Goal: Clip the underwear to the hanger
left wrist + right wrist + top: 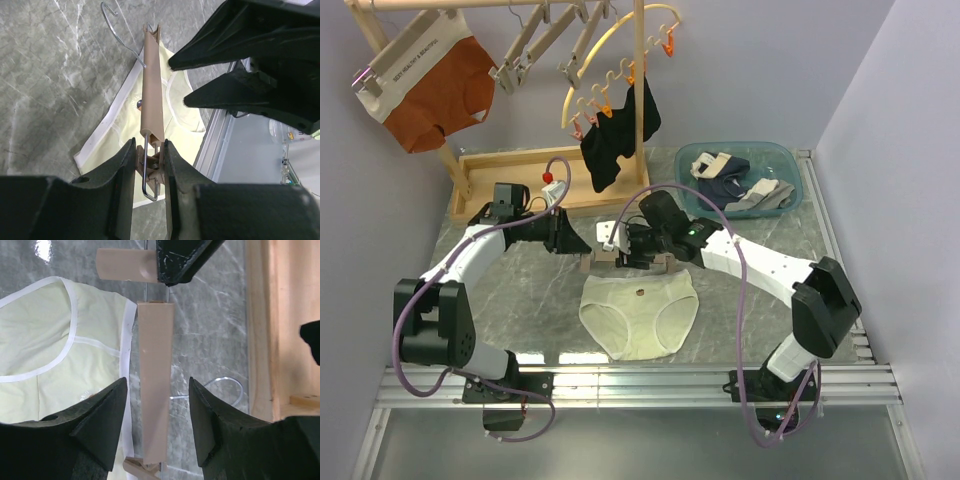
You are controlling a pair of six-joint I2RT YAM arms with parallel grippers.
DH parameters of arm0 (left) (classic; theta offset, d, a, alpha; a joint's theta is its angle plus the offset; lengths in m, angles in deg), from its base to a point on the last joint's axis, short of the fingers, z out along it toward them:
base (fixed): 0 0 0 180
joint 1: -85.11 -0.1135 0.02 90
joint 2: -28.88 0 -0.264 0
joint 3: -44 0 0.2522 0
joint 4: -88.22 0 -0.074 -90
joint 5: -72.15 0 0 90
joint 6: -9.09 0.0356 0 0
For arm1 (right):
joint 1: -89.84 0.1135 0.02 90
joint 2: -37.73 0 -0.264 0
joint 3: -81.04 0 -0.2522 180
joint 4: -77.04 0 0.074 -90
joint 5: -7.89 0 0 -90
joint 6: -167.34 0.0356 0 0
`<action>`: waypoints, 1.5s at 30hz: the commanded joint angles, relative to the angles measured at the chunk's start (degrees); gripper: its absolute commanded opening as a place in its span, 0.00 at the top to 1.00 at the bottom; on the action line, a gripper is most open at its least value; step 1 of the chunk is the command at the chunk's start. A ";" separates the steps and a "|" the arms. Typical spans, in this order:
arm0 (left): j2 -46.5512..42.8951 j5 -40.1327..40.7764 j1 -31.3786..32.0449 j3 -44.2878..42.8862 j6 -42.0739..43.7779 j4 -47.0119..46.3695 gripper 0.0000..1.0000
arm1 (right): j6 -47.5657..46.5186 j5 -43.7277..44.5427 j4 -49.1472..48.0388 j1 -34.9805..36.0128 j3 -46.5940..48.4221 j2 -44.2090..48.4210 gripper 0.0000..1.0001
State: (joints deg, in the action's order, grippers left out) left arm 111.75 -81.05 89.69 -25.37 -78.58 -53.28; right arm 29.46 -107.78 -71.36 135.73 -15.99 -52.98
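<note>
Left hand [150, 146] clamped on the end clip of the hanger [152, 90]; right hand [157, 383] has fingers apart, straddling the bar w/o gripping it afaict.

Hanger is held up above the bench [520, 290], right along the waistband of the underwear [640, 315]. Long axis runs left-right across the bench, hook pointing to the far side, away from the underwear. Guessing left holds that end up so the bar can't swing while right lines up on it, prob to feed the waistband into a clip. Underwear is spread flat in front of the arms, waistband toward the hanger, crotch toward the bases.
</note>
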 commanded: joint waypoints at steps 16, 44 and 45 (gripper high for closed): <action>-0.08 -4.57 0.17 -0.29 -1.62 -5.13 1.00 | -0.81 1.06 -4.48 1.04 4.79 -9.48 0.56; 21.37 0.35 0.25 -18.21 26.15 27.83 0.32 | -8.37 5.19 2.81 0.96 10.59 -16.68 1.00; 21.11 0.79 0.43 -17.78 25.45 26.17 0.32 | -8.37 5.19 3.07 1.04 11.12 -16.77 1.00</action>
State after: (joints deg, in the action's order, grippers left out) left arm 133.28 -81.32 89.50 -42.27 -54.91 -26.51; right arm 21.92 -102.51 -68.67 136.28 -8.10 -69.09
